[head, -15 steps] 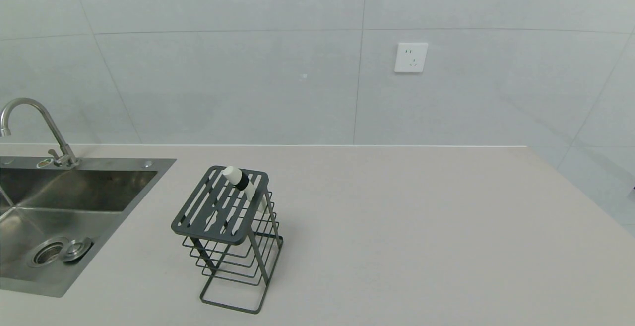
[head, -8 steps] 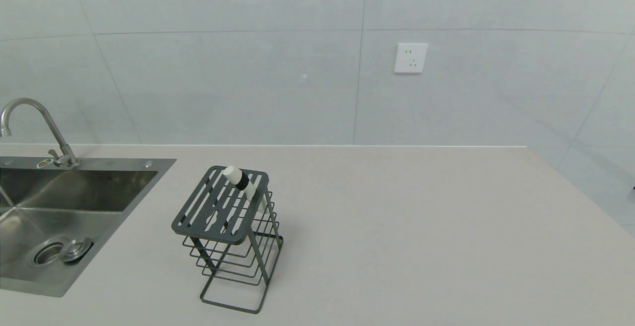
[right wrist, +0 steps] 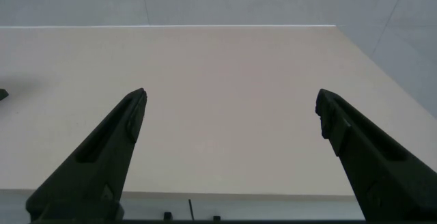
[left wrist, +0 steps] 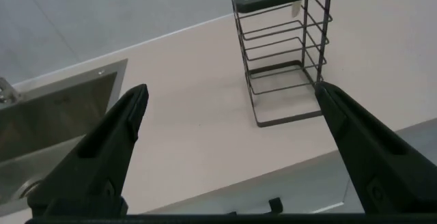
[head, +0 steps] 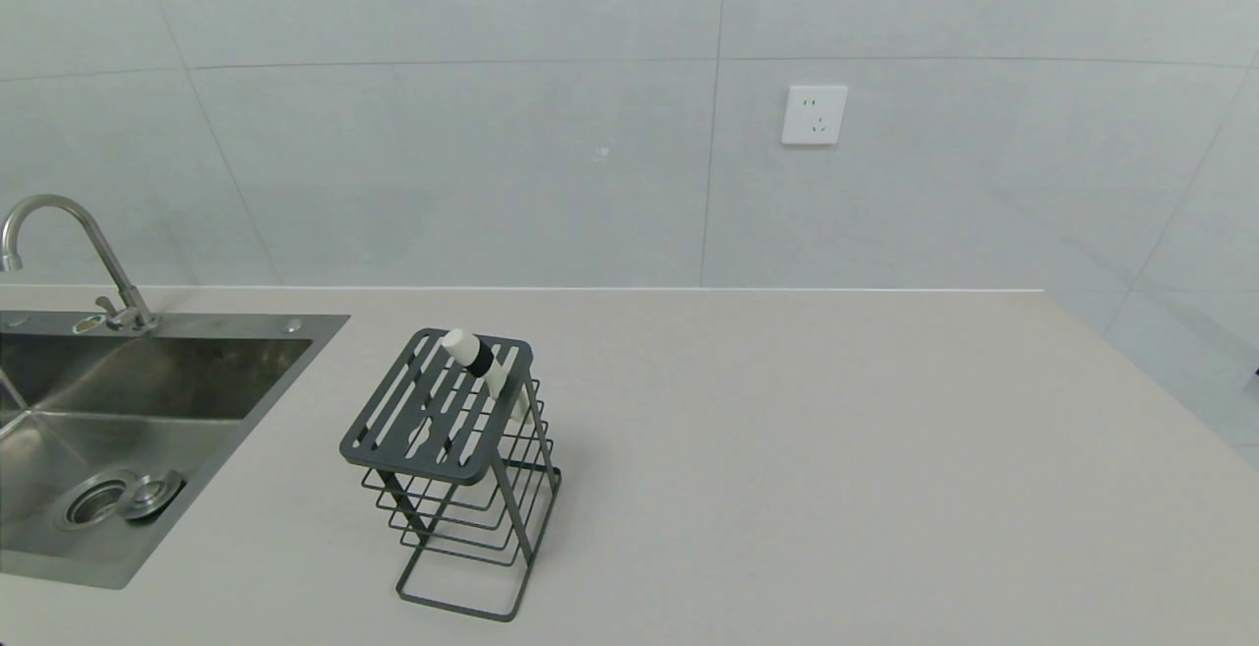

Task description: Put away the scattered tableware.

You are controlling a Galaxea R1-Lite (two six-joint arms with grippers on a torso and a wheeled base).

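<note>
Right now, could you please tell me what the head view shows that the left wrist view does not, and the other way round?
Head view, not the left wrist view: the wall socket and the white, black-banded handle poking up from the top of the wire rack. Left wrist view, not the head view: the left gripper, open and holding nothing, and the counter's front edge. Both: the wire rack standing on the countertop, with the sink set into it to one side.

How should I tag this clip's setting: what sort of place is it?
Most likely a kitchen: a stainless steel sink with a curved metal faucet is set into a beige countertop, where a dark grey wire utensil rack stands.
</note>
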